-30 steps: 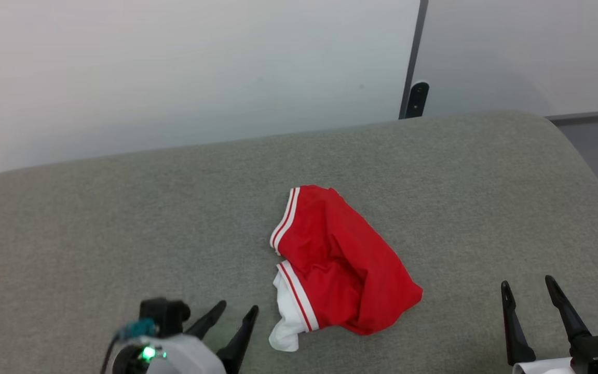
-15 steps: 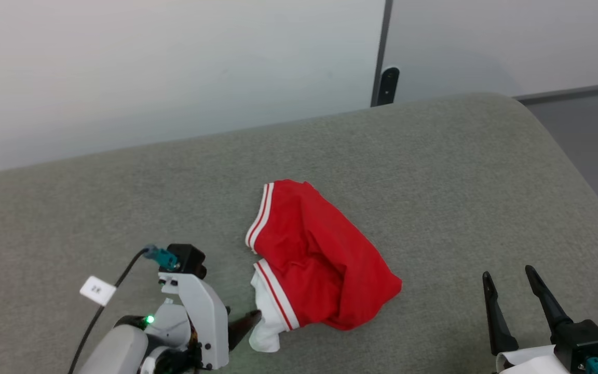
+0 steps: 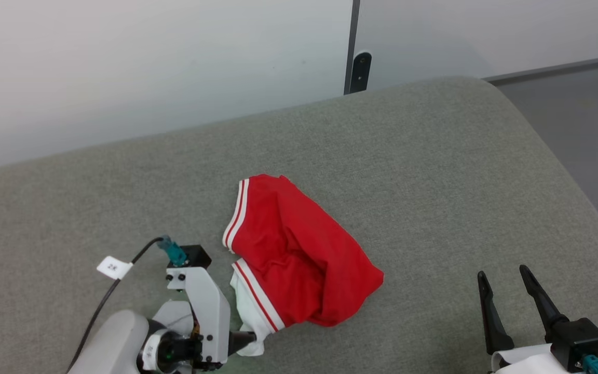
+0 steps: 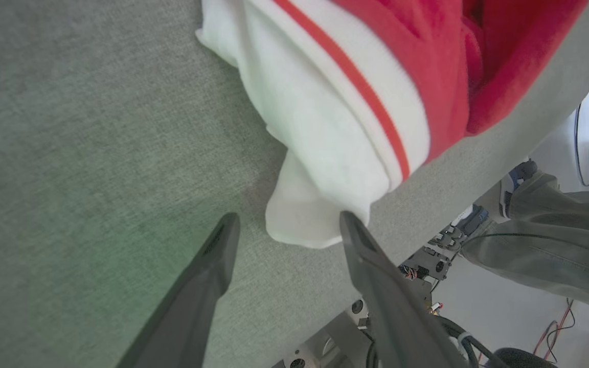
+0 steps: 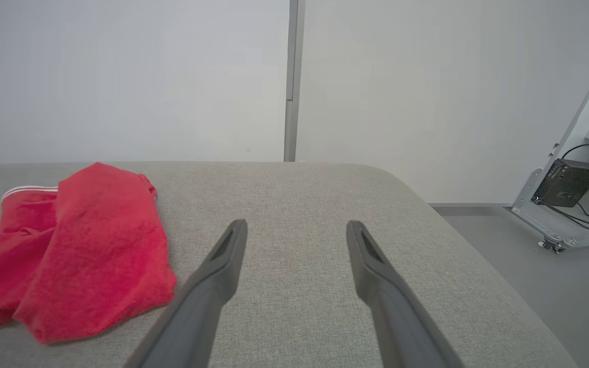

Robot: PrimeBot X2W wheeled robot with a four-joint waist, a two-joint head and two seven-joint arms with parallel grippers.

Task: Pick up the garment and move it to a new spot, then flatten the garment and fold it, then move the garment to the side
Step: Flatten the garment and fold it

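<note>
Your garment (image 3: 294,259) lies crumpled on the grey cushion (image 3: 434,156), its white corner at the near side. Your left gripper (image 4: 288,217) is spread, with that corner between its fingertips. Your right gripper (image 3: 502,270) is spread and empty, well to the right.

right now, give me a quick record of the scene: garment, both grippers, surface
garment: red, white-and-red striped trim, crumpled in a heap, unfolded
white corner: sticks out at the heap's near left end
left gripper: open, fingertips either side of the white corner, not closed on it
right gripper: open, holding nothing, apart from the garment on its right
surface: grey padded top, garment lying on it
</note>
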